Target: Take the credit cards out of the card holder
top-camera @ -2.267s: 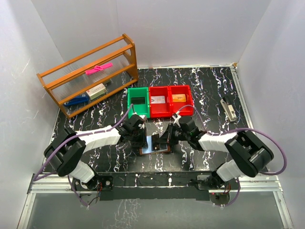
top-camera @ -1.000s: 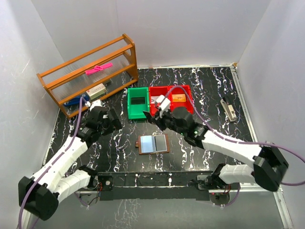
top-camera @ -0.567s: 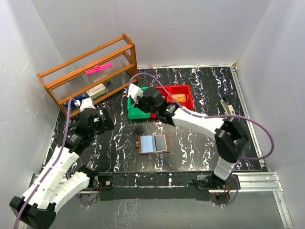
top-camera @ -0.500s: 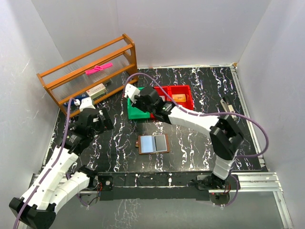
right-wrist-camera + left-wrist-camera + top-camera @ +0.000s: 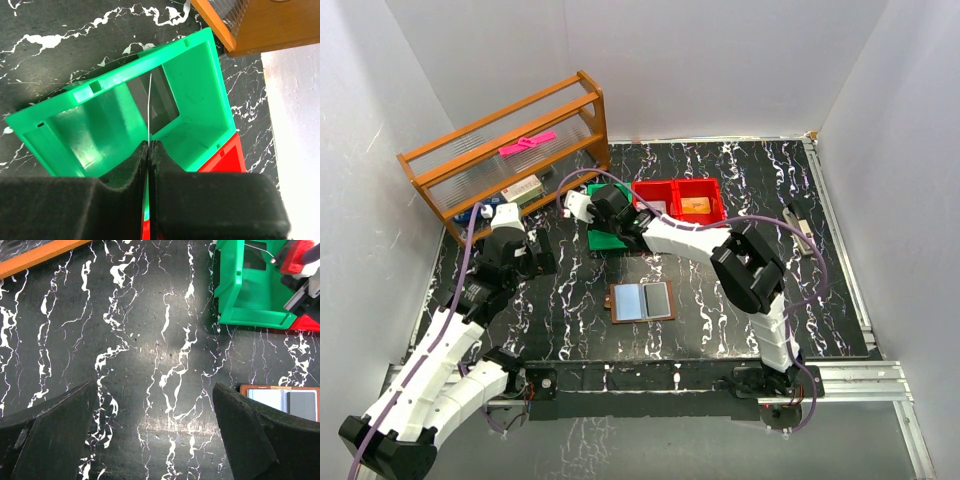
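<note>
Drop-off: right gripper (image 5: pixel 148 150) pinches a credit card (image 5: pixel 149 107) edge-on over the green bin (image 5: pixel 205 90), eleven o'clock from the card holder (image 5: pixel 614 303) — next, release; left gripper (image 5: pixel 152 407) spread.

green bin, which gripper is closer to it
Right. The right gripper is directly above the green bin, shut on a card; the left gripper hangs open over the table, beside the bin.

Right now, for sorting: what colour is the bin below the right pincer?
Green bin, best in right wrist view.
</note>
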Robot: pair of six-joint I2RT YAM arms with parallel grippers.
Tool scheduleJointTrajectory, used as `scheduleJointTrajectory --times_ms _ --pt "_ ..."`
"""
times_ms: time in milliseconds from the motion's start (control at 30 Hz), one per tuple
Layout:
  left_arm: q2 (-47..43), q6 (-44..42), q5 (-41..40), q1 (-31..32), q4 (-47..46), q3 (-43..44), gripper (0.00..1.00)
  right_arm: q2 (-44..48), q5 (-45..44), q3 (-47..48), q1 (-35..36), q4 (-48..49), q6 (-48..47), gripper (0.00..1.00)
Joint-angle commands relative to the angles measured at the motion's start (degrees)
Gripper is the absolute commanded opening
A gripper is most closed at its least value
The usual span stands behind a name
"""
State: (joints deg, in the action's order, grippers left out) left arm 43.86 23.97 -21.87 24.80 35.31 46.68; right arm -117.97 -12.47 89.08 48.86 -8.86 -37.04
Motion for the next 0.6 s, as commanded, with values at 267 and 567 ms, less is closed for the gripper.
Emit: scheduleJointTrajectory --times_ms 267,567 --pt "-3.0 -1.4 -2.1 -0.4 -1.3 -1.0 0.99 -5.5 2.1 8.4 -3.3 3.6 -9.1 0.00" --pt "-4.2 -1.8 -1.4 -0.4 -2.1 -1.4 0.99 -11.0 4.1 12.8 -3.7 3.6 -12.9 0.01"
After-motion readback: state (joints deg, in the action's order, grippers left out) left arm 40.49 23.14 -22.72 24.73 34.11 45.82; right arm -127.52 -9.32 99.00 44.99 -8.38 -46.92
